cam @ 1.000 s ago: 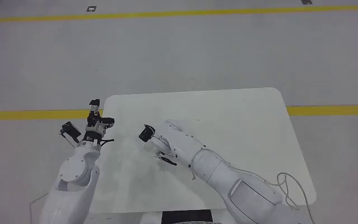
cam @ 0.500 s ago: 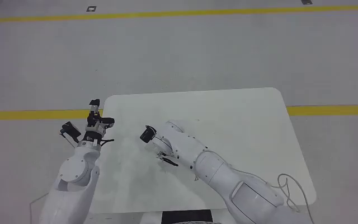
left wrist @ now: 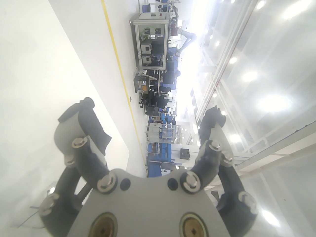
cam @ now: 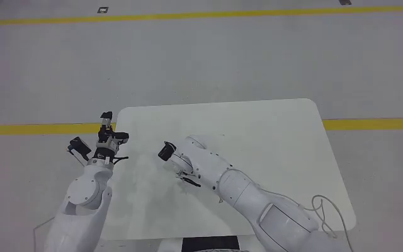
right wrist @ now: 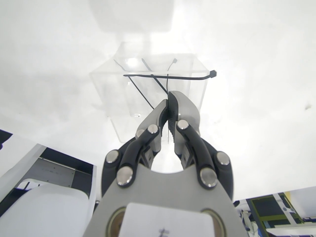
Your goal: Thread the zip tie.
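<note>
My right gripper [right wrist: 168, 98] is shut on a thin black zip tie [right wrist: 167, 85], whose strap rises from the fingertips to its small head. It hangs just over a clear plastic box [right wrist: 103, 85] that holds several more black zip ties. One of those ties [right wrist: 187, 77] lies across the box's rim with its head past the corner. In the top view my right gripper [cam: 187, 181] is low over the table's left-middle, mostly hidden under its own arm. My left gripper [cam: 113, 126] is raised at the table's left edge, open and holding nothing, with both fingers [left wrist: 81, 124] spread wide.
The white table [cam: 271, 138] has rounded corners and much bare surface to the right and back. A yellow floor line [cam: 38, 129] runs behind the table. A thin black strand [left wrist: 29, 220] lies on the table near my left wrist.
The right arm has shifted very slightly, with its gripper still shut on the zip tie. The left arm has not moved.
</note>
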### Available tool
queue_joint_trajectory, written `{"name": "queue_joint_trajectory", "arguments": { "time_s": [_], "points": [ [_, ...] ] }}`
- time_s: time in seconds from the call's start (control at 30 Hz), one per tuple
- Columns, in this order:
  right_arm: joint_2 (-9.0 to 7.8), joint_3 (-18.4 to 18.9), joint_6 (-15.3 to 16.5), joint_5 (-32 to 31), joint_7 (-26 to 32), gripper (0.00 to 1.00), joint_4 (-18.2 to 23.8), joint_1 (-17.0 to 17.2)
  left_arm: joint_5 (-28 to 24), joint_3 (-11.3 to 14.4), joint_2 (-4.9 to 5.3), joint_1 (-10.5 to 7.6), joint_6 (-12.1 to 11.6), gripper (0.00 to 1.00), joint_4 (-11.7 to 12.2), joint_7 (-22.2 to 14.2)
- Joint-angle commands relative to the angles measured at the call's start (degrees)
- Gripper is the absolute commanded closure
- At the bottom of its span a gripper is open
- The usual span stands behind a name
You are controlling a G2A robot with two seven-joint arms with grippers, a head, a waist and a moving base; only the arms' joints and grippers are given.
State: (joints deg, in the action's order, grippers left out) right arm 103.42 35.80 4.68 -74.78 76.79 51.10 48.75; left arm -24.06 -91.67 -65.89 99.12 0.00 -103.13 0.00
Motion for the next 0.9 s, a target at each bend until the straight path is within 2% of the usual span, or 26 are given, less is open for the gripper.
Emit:
{"name": "queue_joint_trajectory", "arguments": {
  "time_s": [0.0, 0.43, 0.87],
  "points": [
    [0.05, -0.06, -0.23, -0.2, 0.2, 1.0, 0.33, 0.02, 0.0, 0.0, 0.0, 0.0, 0.0, 0.0, 0.0, 0.0],
    [-0.71, 0.27, -1.28, -3.91, 2.85, 1.0, 5.45, 1.41, 0.0, 0.0, 0.0, 0.0, 0.0, 0.0, 0.0, 0.0],
    [-1.89, 0.1, 1.58, -3.2, 2.85, 1.0, 6.85, 1.31, 0.0, 0.0, 0.0, 0.0, 0.0, 0.0, 0.0, 0.0]
  ]
}}
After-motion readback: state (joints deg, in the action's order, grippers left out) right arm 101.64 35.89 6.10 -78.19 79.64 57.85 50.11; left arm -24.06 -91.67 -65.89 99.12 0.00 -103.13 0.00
